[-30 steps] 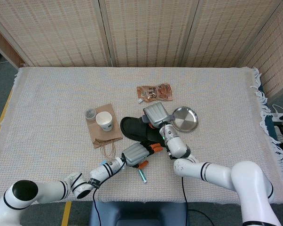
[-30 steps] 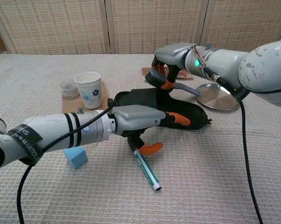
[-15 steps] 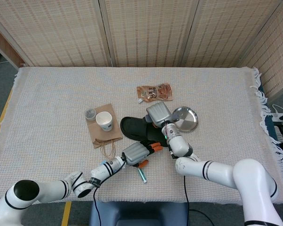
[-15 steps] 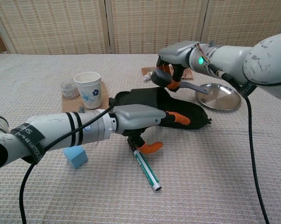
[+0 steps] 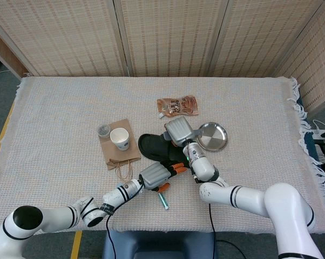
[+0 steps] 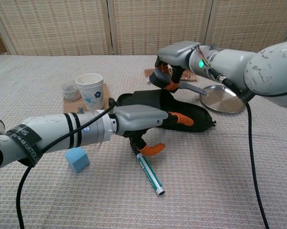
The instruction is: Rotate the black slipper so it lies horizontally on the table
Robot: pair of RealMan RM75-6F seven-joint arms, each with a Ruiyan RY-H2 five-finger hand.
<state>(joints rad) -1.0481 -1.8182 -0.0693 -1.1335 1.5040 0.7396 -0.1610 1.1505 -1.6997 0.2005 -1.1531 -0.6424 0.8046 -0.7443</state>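
The black slipper [image 5: 161, 150] lies mid-worktop between the paper cup [image 5: 120, 138] and the steel plate [image 5: 212, 136], already close to horizontal; little turning seems left. The left hand [image 6: 138, 118] rests against its near edge, fingers [image 6: 180, 119] extended onto it. The right hand [image 6: 174, 59] hovers above the far side, fingers curled, holding a small brush.

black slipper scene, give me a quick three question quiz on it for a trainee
1. True or false: the black slipper lies between the paper cup and the metal plate.
2. What lies on the cloth just below the left robot hand in the chest view? A) pen B) spoon C) key
3. Fill in: the paper cup stands on a brown paper ____.

Key: 1 true; 2 A, the pen; 3 bag.
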